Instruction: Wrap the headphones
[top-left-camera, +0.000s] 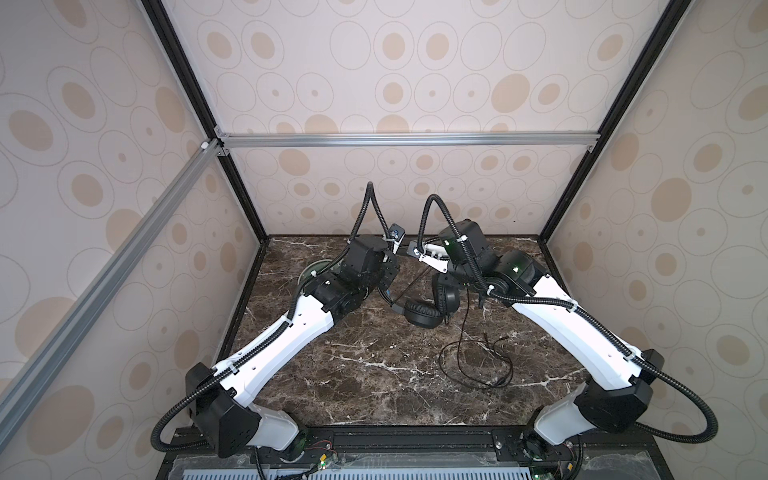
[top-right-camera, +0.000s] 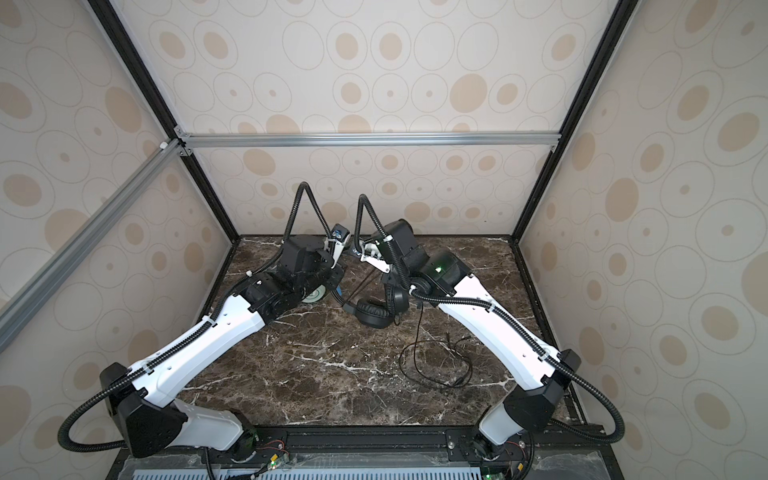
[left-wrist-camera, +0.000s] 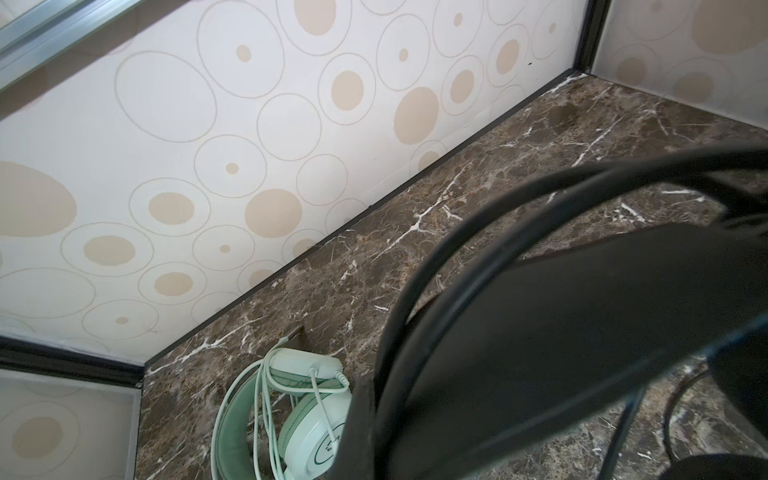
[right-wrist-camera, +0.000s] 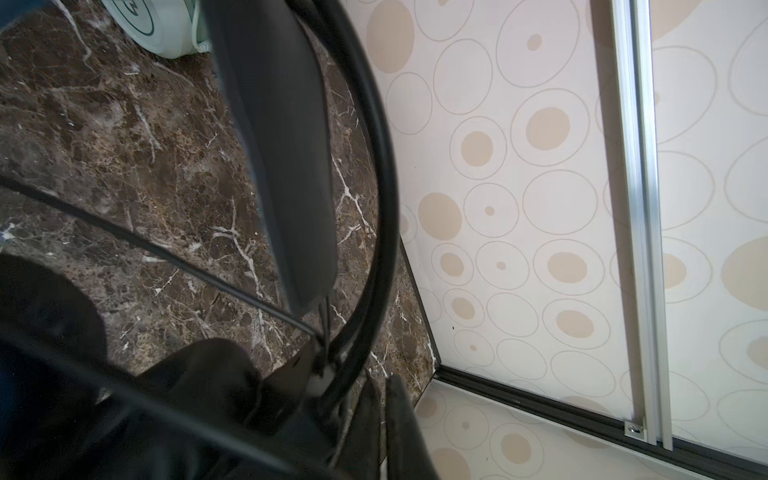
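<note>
Over toward the back of the worktop (top-left-camera: 374, 374), both arms are huddled around the black headphones (top-left-camera: 424, 316), which sit about mid-width. One ear cup faces pad-up and the other stands on edge right behind it, and the headband stretches up and left between the two wrists.

The left tool (top-left-camera: 388, 296) is closed tight and looks clamped on the end of that headband. In the left wrist view the band and its two wire arcs (left-wrist-camera: 415, 291) fill most of the frame right up close.

The right tool (right-wrist-camera: 384, 419) is closed too, sitting right at the spot where the headband meets an ear cup. Its dark fingers (right-wrist-camera: 401, 432) are nearly together, but honestly I can't tell what they're pinching, if anything. It's too dark and blurry down there.

The black cable (top-left-camera: 469, 361) trails from the headset and lies in a loose loop on the marble, in front of the headset and over toward the right arm.

The mint headphones (left-wrist-camera: 307, 419) lie near the back left corner, mostly hidden under the left arm in both top views, with just a bit peeking out (top-right-camera: 313, 296). Their whitish cable (left-wrist-camera: 266, 399) is looped around the headband. They're not touching the black pair.
</note>
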